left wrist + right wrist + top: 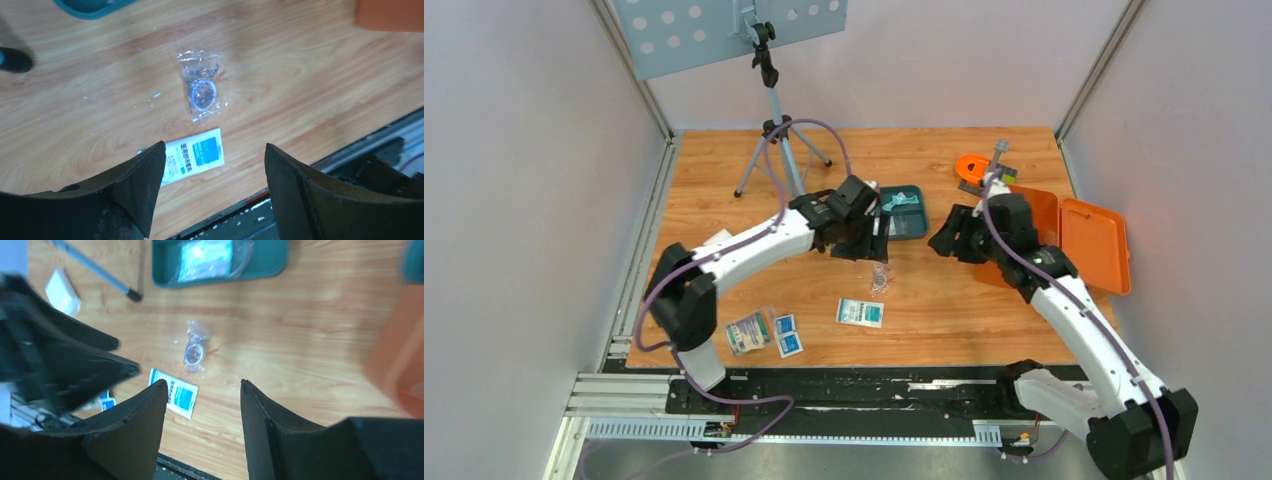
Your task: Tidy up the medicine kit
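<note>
The medicine kit (1096,245) is an orange box lying open at the right of the table, lid flat. It shows as an orange blur (400,360) in the right wrist view and as an orange corner (390,15) in the left wrist view. My left gripper (872,248) (214,145) hovers open and empty above a clear packet (879,280) (201,87) and a white-and-blue sachet (860,313) (197,155). My right gripper (946,238) (203,381) is also open and empty, just left of the kit, facing the same packet (195,347) and sachet (177,397).
A dark teal tray (914,225) (270,267) holding a wrapped item (207,257) sits behind the grippers. A small orange curved piece (972,167) lies at the back right. A tripod (774,130) stands at the back left. More sachets (764,333) lie near the front edge.
</note>
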Robot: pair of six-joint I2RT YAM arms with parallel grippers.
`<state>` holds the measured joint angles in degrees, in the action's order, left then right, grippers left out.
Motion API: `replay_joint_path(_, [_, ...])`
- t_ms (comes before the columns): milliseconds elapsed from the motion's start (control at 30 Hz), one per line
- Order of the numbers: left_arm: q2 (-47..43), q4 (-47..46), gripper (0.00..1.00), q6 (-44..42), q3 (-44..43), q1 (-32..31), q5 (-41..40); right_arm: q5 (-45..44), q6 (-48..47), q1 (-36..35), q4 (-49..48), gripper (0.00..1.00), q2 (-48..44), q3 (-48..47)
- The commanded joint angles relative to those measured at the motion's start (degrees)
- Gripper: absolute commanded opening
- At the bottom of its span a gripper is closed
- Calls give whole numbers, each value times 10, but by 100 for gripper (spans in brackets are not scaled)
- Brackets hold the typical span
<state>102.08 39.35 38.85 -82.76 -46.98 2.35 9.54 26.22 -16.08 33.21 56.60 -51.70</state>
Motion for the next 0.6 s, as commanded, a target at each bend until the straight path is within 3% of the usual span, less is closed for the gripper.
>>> replay_joint_path(0, [-132,16,80,-2,75,50,-20,-127,48,-128,-28,54,52,-11])
replay_joint_path(200, [-267,4,80,20,224,147,-21,-160,81,-241,-60,59,191,-36])
replay_joint_path(333, [-302,26,80,13,254,194,-22,-160,81,-268,-80,63,283,-66])
replay_joint_path(567, [-306,24,80,14,263,206,-43,-157,75,-273,-95,61,387,-109])
